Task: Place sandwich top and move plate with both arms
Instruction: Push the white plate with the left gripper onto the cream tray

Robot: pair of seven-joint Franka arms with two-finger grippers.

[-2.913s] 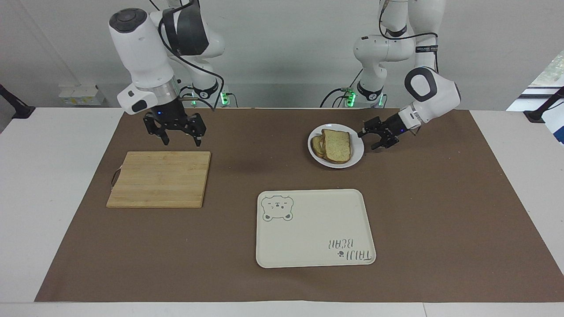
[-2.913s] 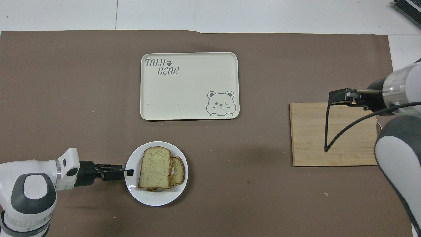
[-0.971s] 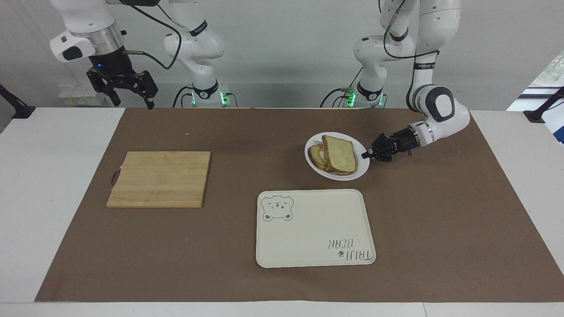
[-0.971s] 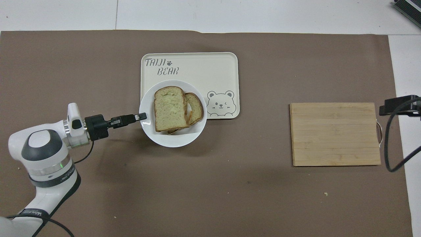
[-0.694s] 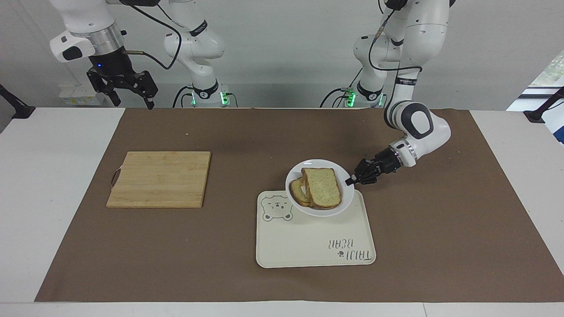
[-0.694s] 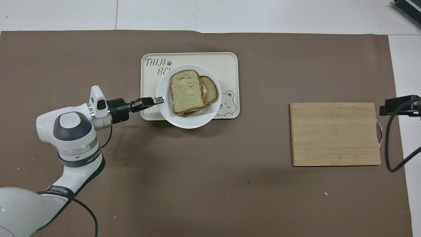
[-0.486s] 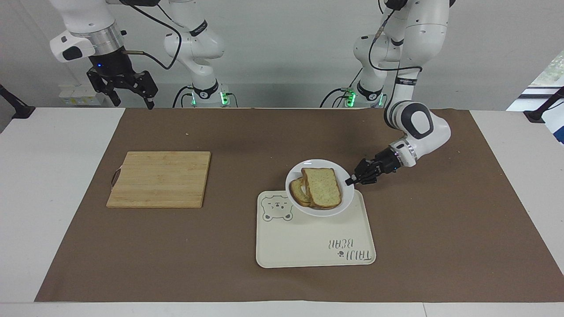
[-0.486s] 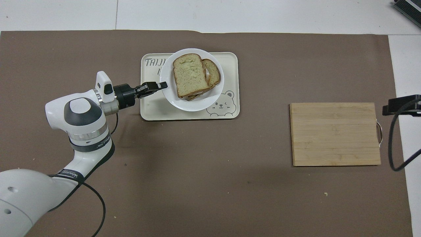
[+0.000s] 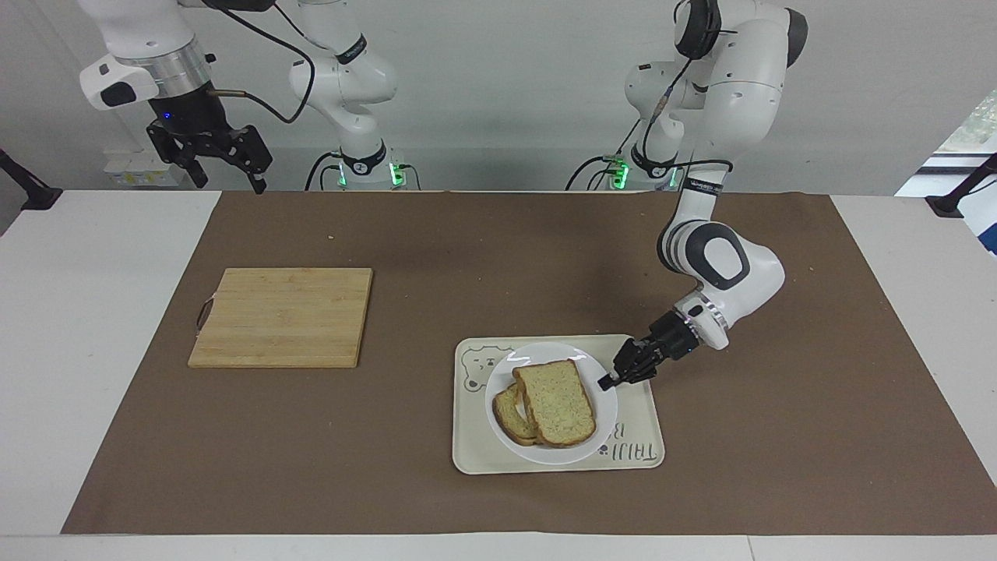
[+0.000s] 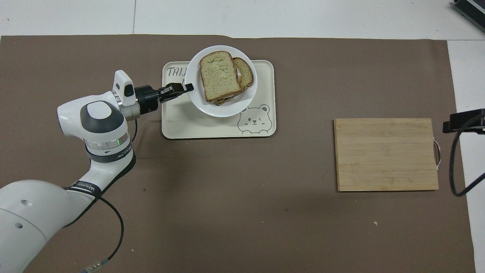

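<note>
The white plate (image 9: 545,352) (image 10: 227,111) hangs just over the cream tray (image 9: 635,413) (image 10: 197,125), toward the tray's edge farther from the robots. My left gripper (image 9: 604,382) (image 10: 188,88) is shut on the plate's rim at the left arm's end. The sandwich top (image 9: 554,401) (image 10: 219,76) lies flat on the plate, partly covering a lower slice (image 9: 505,413) (image 10: 244,72) that peeks out beside it. High above the table's edge at the right arm's end, my right gripper (image 9: 230,185) waits open, holding nothing.
A wooden cutting board (image 9: 280,315) (image 10: 386,154) lies on the brown mat toward the right arm's end, with nothing on it. The tray's bear drawing shows beside the plate, on the tray's side nearer the robots.
The left arm has carried the plate, with the bread on it, away from the robots and out over the tray. The right gripper has moved higher and back toward the right arm's end.
</note>
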